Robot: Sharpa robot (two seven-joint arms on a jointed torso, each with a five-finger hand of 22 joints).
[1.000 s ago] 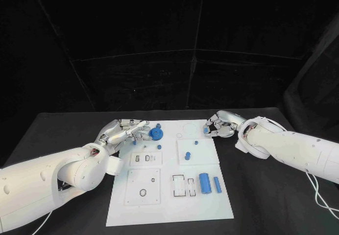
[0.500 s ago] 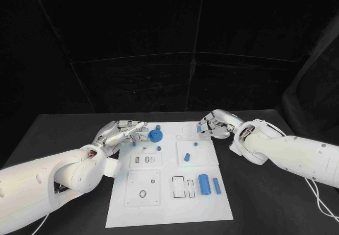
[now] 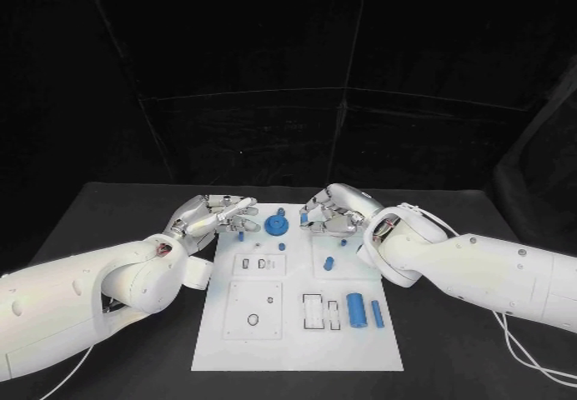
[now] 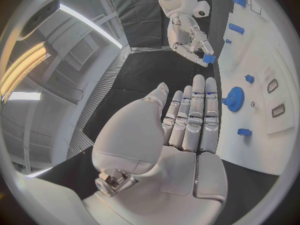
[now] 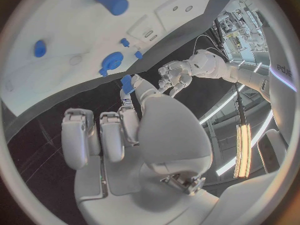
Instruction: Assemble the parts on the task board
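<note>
the far edge of the task board point(image 3: 361, 275) is hidden behind both robot hands. the small blue part point(image 5: 127, 83) pinched by the right robot hand point(image 3: 331, 212) is partly covered by its fingertips.

The right hand point(image 3: 333, 212), pinching a small blue piece point(image 3: 304, 218) at its fingertips, has travelled from the far right corner of the white board point(image 3: 301, 333) inward along the far edge. It now hangs just beside the blue gear point(image 3: 278, 224), close to the left hand point(image 3: 217, 215). The left hand's fingers still lie straight and side by side.
</note>
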